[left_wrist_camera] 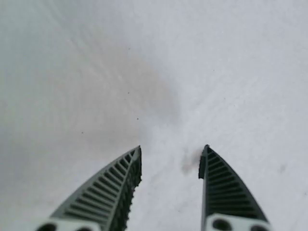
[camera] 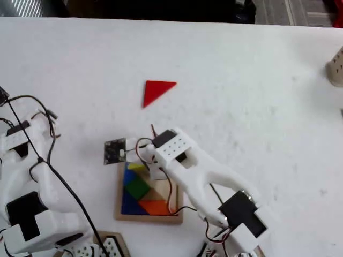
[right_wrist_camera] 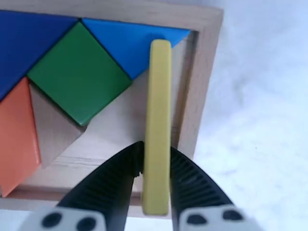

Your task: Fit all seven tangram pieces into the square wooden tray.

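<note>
High view, a white table point(camera: 241, 80) with a faintly grainy surface carries a flat red triangle point(camera: 157, 91) lying alone, well apart from the square wooden tray point(camera: 150, 217); a perforated beige object point(camera: 336, 67) stands at the far edge. The right arm point(camera: 198, 176) stretches across the tray and hides its far right corner and part of the pieces. From the right wrist, the tray's pale raised rim point(right_wrist_camera: 204, 82) frames a glossy green square point(right_wrist_camera: 77, 79), a blue triangle point(right_wrist_camera: 127, 38), a larger blue piece point(right_wrist_camera: 29, 41) and an orange piece point(right_wrist_camera: 14, 139), with bare wood between them. The right tool point(right_wrist_camera: 156, 149) pinches a thin yellow piece point(right_wrist_camera: 159, 96) on edge, just beside the rim, over the bare gap. The left arm point(camera: 27, 214) sits folded at the table's side; the left tool point(left_wrist_camera: 171, 151) gapes with ribbed fingers point(left_wrist_camera: 120, 178) above bare table.
</note>
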Controlling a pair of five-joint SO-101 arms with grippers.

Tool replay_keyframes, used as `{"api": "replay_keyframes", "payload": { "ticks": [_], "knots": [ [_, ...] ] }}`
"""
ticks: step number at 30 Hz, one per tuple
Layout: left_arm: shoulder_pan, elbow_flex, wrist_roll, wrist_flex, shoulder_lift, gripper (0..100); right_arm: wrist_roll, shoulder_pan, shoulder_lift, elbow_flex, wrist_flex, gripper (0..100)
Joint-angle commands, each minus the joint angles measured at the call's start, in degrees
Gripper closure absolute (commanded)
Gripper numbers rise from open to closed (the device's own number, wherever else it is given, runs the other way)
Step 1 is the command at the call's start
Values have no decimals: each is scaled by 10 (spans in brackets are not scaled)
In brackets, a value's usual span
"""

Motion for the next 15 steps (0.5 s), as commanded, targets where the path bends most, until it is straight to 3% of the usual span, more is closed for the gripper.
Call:
{"api": "replay_keyframes", "payload": {
  "ticks": [1, 11, 15],
  "knots": [
    [5, -24, -4, -8, -2, 797, 3, 7, -11, -24, 4, 974],
    [5, -24, -4, -8, -2, 797, -62, 6, -41, -24, 15, 677],
    [5, -24, -4, -8, -2, 797, -62, -12, -63, -24, 52, 650]
  ]
}}
